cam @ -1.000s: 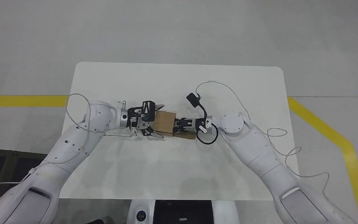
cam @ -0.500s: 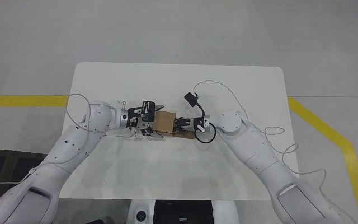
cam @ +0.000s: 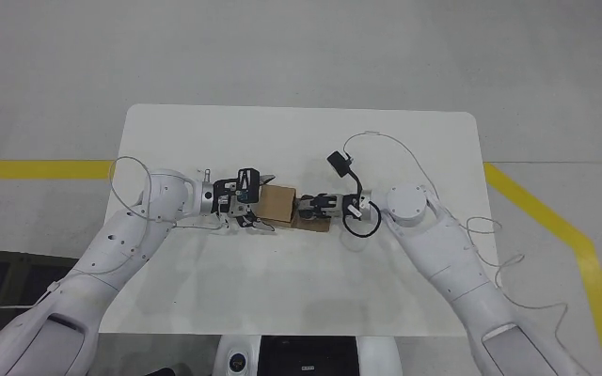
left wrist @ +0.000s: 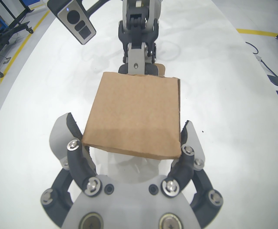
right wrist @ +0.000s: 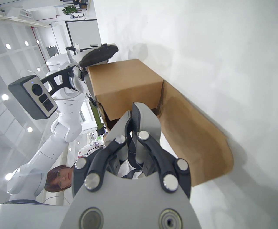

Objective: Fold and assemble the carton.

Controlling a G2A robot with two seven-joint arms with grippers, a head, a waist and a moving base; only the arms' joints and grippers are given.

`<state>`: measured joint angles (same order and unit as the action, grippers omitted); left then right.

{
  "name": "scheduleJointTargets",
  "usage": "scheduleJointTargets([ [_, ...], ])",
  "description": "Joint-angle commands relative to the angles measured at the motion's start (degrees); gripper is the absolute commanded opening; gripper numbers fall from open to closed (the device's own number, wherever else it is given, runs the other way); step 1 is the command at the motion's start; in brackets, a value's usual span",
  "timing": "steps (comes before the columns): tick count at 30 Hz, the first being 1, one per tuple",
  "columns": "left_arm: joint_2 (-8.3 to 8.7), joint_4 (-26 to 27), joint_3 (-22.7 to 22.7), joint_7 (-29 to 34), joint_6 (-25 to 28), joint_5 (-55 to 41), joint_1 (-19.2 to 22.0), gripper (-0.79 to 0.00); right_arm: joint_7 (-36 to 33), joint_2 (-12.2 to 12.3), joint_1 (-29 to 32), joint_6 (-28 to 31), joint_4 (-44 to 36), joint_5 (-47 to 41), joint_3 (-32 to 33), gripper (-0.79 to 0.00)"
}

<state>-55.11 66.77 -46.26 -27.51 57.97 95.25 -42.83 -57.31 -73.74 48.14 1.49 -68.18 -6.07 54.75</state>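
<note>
A brown carton [cam: 277, 202] lies on the white table [cam: 395, 273], set up as an open-ended sleeve. My left gripper [left wrist: 130, 121] is open around the carton [left wrist: 134, 117], one pad against each side of its near end. One left finger [right wrist: 100, 54] shows over the carton's top edge in the right wrist view. My right gripper [right wrist: 133, 108] is shut, its tips at the carton's opposite open end [left wrist: 136, 72]. A long flap [right wrist: 195, 138] lies flat on the table beside the right gripper [cam: 306, 204]. The inside of the carton is hidden.
Thin cables loop over the table by the right arm [cam: 376, 141] and the left arm [cam: 122, 174]. The right arm's wrist camera [left wrist: 75, 20] sticks out to one side above the carton. Yellow floor lines [cam: 56, 169] run beyond the table's edges.
The right arm has shifted right and turned at the wrist, drawing its gripper slightly back from the carton. The left gripper and carton have stayed put.
</note>
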Motion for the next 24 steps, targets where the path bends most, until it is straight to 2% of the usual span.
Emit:
scheduleJointTargets([
  [1, 0.0, 0.1, -0.1, 0.0, 0.0, 0.0, 0.0, 0.0, -0.6, 1.2, 2.0, -3.6, -5.1, 2.5, 2.6, -0.785],
  [6, 0.03, 0.3, -0.2, -0.1, 0.0, 0.0, -0.1, 0.0, -2.0, 3.6, 8.1, -10.3, -14.6, 7.6, 8.2, -0.776],
  [10, 0.06, 0.4, -0.3, -0.2, 0.0, 0.2, -0.2, 0.0, -2.3, 5.0, 12.8, -12.9, -19.4, 10.1, 11.9, -0.693],
  [13, 0.09, 0.5, -0.4, -0.2, 0.0, 0.3, -0.3, 0.0, -2.2, 5.7, 15.3, -13.8, -21.7, 11.1, 13.7, -0.674],
  [18, 0.14, 0.8, -0.5, -0.2, 0.0, 0.4, -0.5, 0.0, -2.5, 6.2, 16.6, -12.7, -21.3, 11.7, 14.2, -0.68],
  [20, 0.16, 1.0, -0.5, -0.2, 0.0, 0.4, -0.6, 0.0, -2.4, 6.2, 16.3, -11.8, -20.1, 11.7, 13.8, -0.72],
  [24, 0.2, 1.2, -0.6, -0.2, 0.0, 0.4, -0.7, 0.0, -2.5, 6.1, 14.9, -10.5, -17.4, 11.6, 12.8, -0.699],
])
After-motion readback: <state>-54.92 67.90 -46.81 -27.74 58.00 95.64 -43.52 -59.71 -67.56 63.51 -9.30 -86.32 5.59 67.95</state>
